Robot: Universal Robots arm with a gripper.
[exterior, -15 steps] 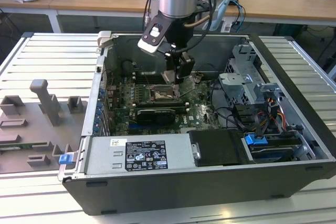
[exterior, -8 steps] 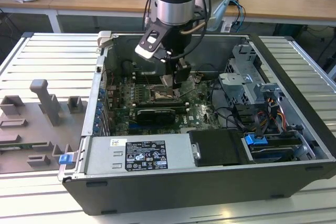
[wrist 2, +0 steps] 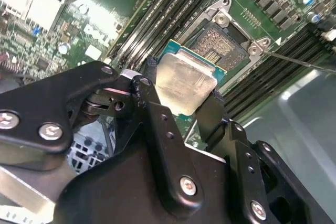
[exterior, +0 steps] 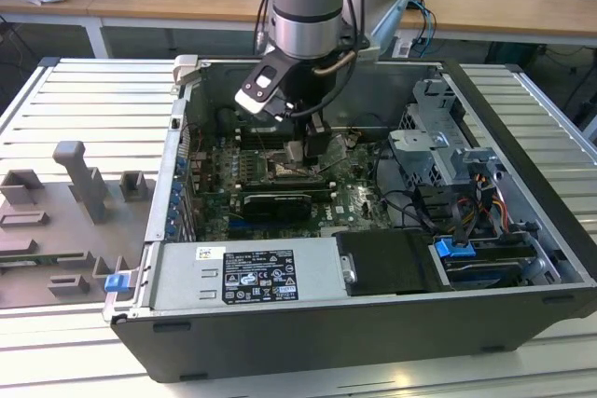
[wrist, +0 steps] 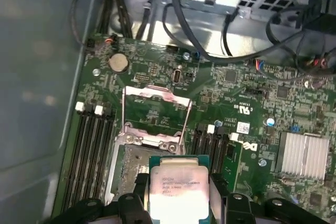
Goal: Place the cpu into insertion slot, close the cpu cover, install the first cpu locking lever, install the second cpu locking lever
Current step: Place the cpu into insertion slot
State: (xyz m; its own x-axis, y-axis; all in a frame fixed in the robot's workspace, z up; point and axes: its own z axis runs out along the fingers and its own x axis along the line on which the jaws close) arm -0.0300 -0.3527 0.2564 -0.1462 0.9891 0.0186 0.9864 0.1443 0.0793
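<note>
- In the exterior view the arm reaches down from the top centre of the frame into an open case that lies on its side on a ribbed table.
- The gripper hangs at the frame's centre, over the green board.
- Both wrist views show the gripper closed on the cpu. One black finger presses each of two opposite edges, and the silver lid faces the cameras.
- The cpu is held level and partly overlaps one edge of the slot. It is not seated, and I cannot tell whether it touches the rim.
- The slot is bare, its dark contact field visible inside the metal rim.
- The cover is swung open and stands tilted up off the board past the slot's far edge, with green board visible through its window.
- Long black memory slots run along either side of the slot.
- In the exterior view a grey power supply lies along the case's lower edge, and a grey fixture plate sits at the exterior view's left.
</note>
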